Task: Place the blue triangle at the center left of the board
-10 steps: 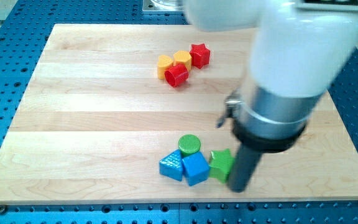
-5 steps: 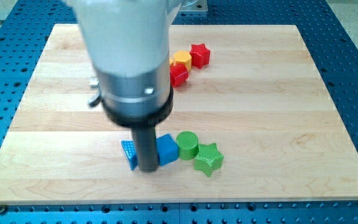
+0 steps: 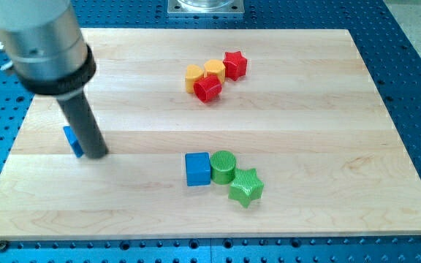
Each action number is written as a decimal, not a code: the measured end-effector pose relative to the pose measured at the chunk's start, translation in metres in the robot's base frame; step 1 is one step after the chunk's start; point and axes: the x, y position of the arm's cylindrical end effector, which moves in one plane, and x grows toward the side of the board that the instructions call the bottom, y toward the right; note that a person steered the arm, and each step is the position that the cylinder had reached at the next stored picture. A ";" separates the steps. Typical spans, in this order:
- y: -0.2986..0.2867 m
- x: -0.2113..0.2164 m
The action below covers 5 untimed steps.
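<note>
The blue triangle (image 3: 72,140) lies near the board's left edge, about mid-height, mostly hidden behind the rod. My tip (image 3: 97,155) rests on the board right against the triangle's right side. A blue square block (image 3: 197,169) sits at the lower middle, far to the right of the tip.
A green cylinder (image 3: 223,166) touches the blue square's right side, with a green star (image 3: 245,187) just below right. At the upper middle cluster two yellow blocks (image 3: 194,76) (image 3: 213,69), a red block (image 3: 208,88) and a red star (image 3: 234,64). The wooden board (image 3: 305,131) sits on a blue perforated table.
The rod swept left across the board, pushing the blue triangle from the lower middle to the left edge. The blue square, green cylinder and green star were left behind, slightly shifted.
</note>
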 end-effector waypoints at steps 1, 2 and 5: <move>-0.012 0.017; -0.022 0.025; -0.049 -0.017</move>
